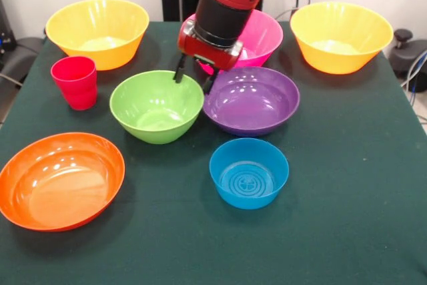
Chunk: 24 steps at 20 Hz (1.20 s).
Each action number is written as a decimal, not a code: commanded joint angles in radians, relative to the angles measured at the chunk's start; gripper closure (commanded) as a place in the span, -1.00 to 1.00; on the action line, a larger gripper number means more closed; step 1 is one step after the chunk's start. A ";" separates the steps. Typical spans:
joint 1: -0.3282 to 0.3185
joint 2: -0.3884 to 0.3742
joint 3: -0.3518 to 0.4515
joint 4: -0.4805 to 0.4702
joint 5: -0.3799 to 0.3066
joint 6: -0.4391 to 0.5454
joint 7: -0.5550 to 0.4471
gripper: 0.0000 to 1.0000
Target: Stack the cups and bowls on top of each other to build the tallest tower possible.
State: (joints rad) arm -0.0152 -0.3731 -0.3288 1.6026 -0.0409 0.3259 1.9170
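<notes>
While the gripper (pixel 193 77) hangs over the far rim of the lime green bowl (pixel 157 106), its jaws stand spread apart with nothing between them, one tip at the rim and the other toward the gap beside the purple bowl (pixel 251 100). No tower exists yet: every bowl sits alone on the table (pixel 347 198). The step looks like a rim grasp on the purple bowl, so one finger should drop inside the wall and the other outside, clear of the green bowl that nearly touches it on the left. Closing squarely on the thin rim should keep the glossy plastic from slipping or tipping.

Near the front sit the small blue bowl (pixel 249 173) and, at left, the wide orange bowl (pixel 61 179). The red cup (pixel 75 82) stands at left, and two yellow bowls (pixel 97 33) (pixel 341 37) flank the pink bowl (pixel 263 35) at the far side. Dark green cloth covers the table; a pale wall and cables lie behind.
</notes>
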 commanded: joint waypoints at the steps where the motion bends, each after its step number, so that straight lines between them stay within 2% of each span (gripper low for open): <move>1: -0.041 0.068 0.117 0.036 -0.077 -0.100 0.048 -1.00; 5: -0.068 0.097 0.136 0.013 -0.084 -0.133 0.047 -1.00; 10: -0.077 0.096 0.152 0.010 -0.082 -0.134 0.049 -1.00; 17: -0.075 0.068 0.162 0.043 -0.078 -0.126 0.060 -1.00; 24: -0.065 0.041 0.160 0.053 -0.073 -0.073 0.052 -1.00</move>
State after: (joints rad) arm -0.0822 -0.3418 -0.2992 1.6044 -0.0685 0.2297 1.9170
